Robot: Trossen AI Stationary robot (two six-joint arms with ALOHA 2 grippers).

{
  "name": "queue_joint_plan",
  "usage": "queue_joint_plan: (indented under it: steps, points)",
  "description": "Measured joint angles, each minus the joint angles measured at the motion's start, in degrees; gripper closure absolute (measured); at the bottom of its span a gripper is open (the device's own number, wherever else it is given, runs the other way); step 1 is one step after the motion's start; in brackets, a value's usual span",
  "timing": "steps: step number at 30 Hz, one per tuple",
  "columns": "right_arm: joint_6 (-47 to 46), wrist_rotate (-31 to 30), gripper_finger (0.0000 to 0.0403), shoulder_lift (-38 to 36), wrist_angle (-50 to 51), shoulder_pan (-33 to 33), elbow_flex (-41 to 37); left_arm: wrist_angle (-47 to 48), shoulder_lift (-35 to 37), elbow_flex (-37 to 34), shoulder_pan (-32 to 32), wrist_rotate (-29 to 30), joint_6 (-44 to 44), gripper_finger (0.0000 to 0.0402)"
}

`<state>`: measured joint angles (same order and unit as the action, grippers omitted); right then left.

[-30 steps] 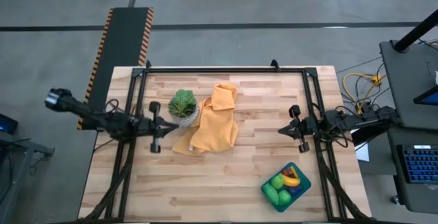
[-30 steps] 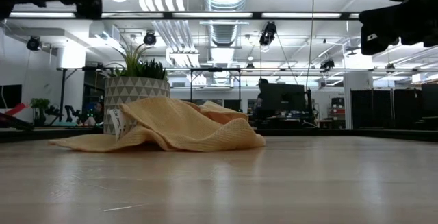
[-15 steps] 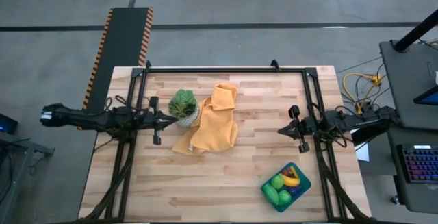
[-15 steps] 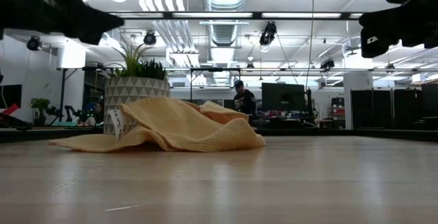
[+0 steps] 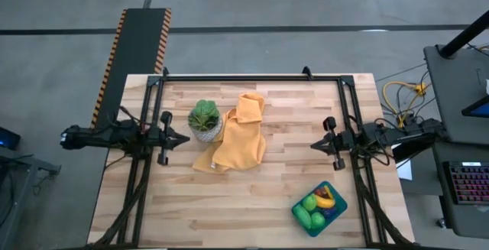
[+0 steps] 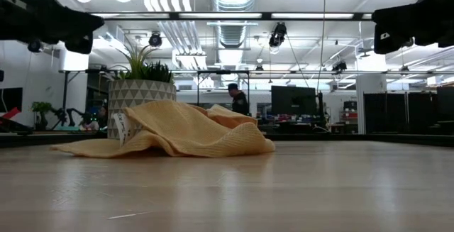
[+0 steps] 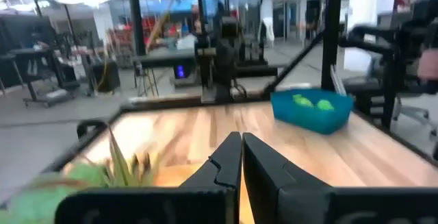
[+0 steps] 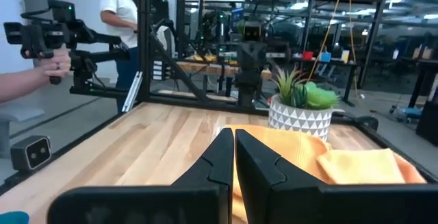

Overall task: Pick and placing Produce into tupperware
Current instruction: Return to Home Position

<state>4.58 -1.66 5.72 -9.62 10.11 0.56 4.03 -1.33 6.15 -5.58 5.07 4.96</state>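
a: what is seen nearest on the table [image 5: 252,212]?
b: the tupperware [image 5: 336,209], set at the front corner on the right arm's side. the produce [image 5: 309,203] is held inside it; green pieces and a banana [image 5: 326,199] are made out.
a: and the grippers?
b: the right gripper [image 5: 313,146] is held above the table's right side, farther back than the tupperware and apart from it. its fingers [image 8: 222,152] are pressed together and nothing is gripped. the left gripper [image 5: 183,137] is held over the left side, just beside the plant [image 5: 204,116]. its fingers [image 7: 229,157] are closed too, with nothing between them.
a: what is found beyond?
b: the cloth [image 5: 237,139] is heaped against the plant's pot, mid-table. past the table, a person [image 6: 237,98] is seen in the room.
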Motion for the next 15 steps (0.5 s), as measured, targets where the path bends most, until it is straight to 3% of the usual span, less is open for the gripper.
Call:
queue_joint_plan:
  steps: [5,15]
  points:
    - [1.49,-2.99,0.0394,0.00,-0.10,0.00,0.00,0.07,-0.46,-0.42,0.00,-0.44,-0.21,0.0402]
    - [0.25,-3.01,0.0394,0.00,-0.06,0.00,0.00,-3.70,-0.14,-3.87,-0.02,-0.40,-1.66,0.0401]
